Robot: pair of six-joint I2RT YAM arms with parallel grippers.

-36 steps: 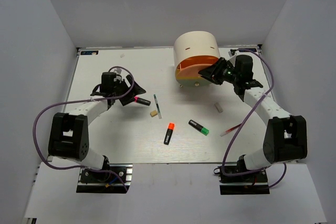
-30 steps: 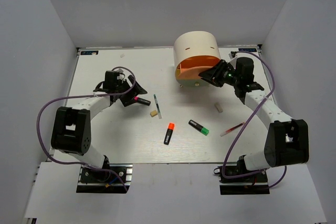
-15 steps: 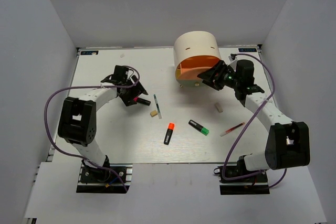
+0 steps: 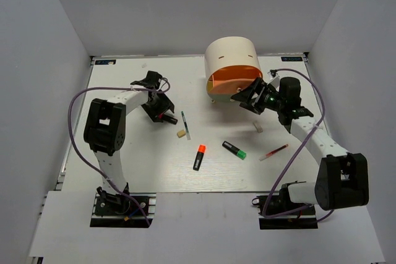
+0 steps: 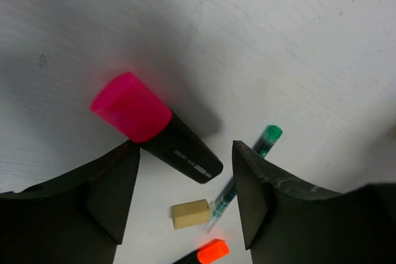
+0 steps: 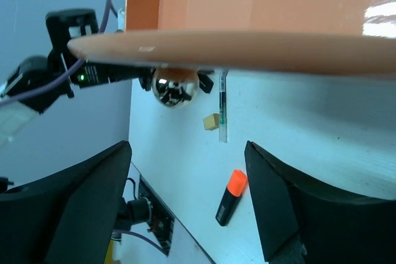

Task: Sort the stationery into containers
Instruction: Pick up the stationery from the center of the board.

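Observation:
A pink-ended black highlighter (image 5: pixel 154 128) lies on the table, its black end between the fingers of my left gripper (image 5: pixel 185 153). The jaws are open, with a gap on each side of it. From above, that gripper (image 4: pixel 162 114) hovers over the pink highlighter (image 4: pixel 167 118). The orange drawer (image 4: pixel 230 81) stands pulled out of the cream drum unit (image 4: pixel 231 59). My right gripper (image 4: pixel 244 98) is open just in front of it. The drawer's shiny knob (image 6: pixel 175 86) hangs beyond the right gripper (image 6: pixel 189 171), untouched.
On the table lie a pale pen (image 4: pixel 185 125), a tan eraser (image 4: pixel 181 133), an orange highlighter (image 4: pixel 198 157), a green highlighter (image 4: pixel 234 149), a grey eraser (image 4: pixel 258 127) and a red pen (image 4: pixel 274 151). Grey walls enclose the table on three sides.
My left gripper came down and settled over the pink highlighter, its jaws narrowing. My right gripper let go of the drawer knob, opened wide and moved slightly down.

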